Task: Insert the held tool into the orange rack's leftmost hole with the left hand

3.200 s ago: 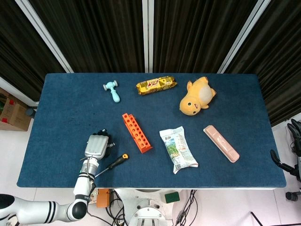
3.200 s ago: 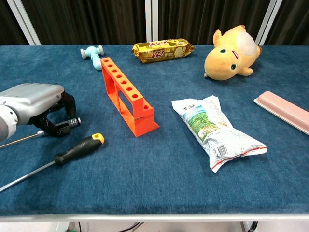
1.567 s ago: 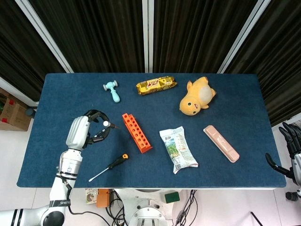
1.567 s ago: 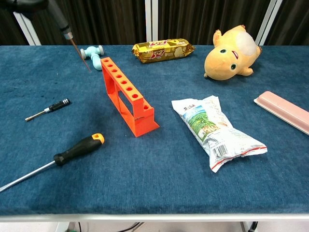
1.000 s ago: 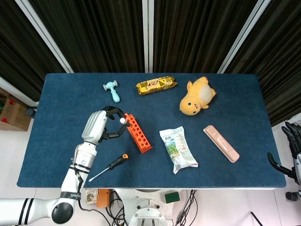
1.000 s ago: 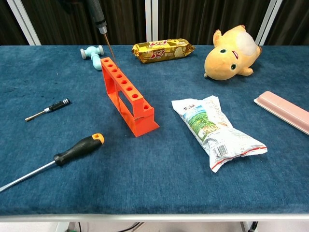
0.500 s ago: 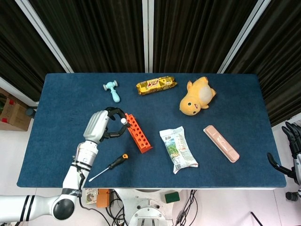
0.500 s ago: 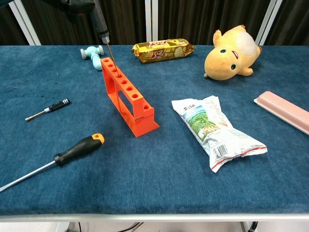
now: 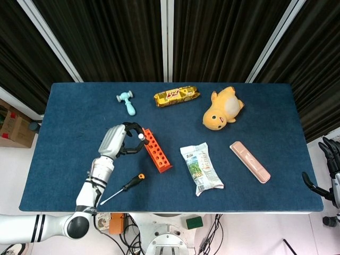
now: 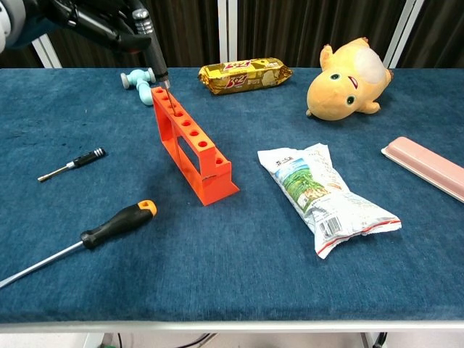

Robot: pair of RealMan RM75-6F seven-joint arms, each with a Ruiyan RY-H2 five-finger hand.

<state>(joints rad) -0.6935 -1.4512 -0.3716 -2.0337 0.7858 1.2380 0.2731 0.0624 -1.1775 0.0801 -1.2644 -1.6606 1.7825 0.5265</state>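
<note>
The orange rack [image 9: 155, 150] lies on the blue table, with a row of holes along its top [image 10: 190, 138]. My left hand [image 9: 119, 141] is beside the rack's far end and grips a slim dark-handled tool [image 10: 156, 51] upright. The tool's lower end stands in a hole near the far end, and its shaft is partly hidden inside. In the head view only the tool's pale cap [image 9: 141, 136] and part of its dark handle show. In the chest view my left hand [image 10: 94, 22] is at the top left corner. My right hand [image 9: 329, 159] hangs off the table's right edge, fingers apart, holding nothing.
A black and orange screwdriver [image 10: 116, 222] and a small screwdriver [image 10: 72, 164] lie left of the rack. A blue toy hammer [image 10: 136, 78], a snack bar [image 10: 245, 75] and a yellow plush [image 10: 348, 80] sit at the back. A snack bag [image 10: 322, 196] and a pink case [image 10: 428, 167] lie to the right.
My left hand picked up the tool, carried it right to the rack's far end and lowered it. The bare shaft above the hole has sunk partly into it.
</note>
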